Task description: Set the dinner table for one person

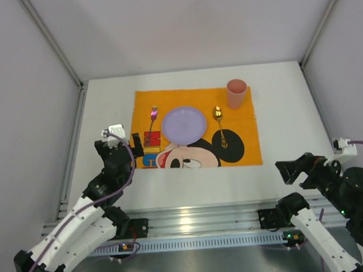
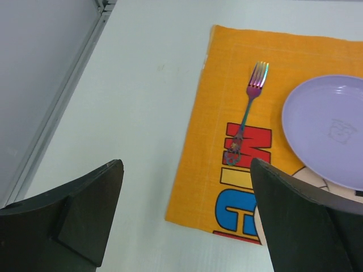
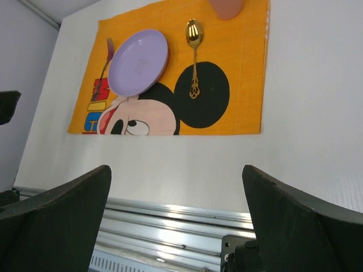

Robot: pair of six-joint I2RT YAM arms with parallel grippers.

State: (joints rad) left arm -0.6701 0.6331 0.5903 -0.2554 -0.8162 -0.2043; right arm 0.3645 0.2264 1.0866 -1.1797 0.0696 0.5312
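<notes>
Dinner table (image 1: 285, 104) fills most of the top view, plain white. Orange Mickey placemat (image 1: 247, 137) lies on it. Purple plate (image 1: 184, 124) sits on the mat, with the fork (image 1: 152, 118) at its 9 o'clock, gold spoon (image 1: 220, 126) at 3, and pink cup (image 1: 236, 93) around 2. Left gripper (image 2: 186, 167) and right gripper (image 3: 176, 170) both gape wide, holding nothing.

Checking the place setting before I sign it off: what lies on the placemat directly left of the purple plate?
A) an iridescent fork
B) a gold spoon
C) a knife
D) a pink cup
A: the iridescent fork lies on the orange placemat left of the purple plate; the gold spoon and pink cup sit to the plate's right.
</notes>
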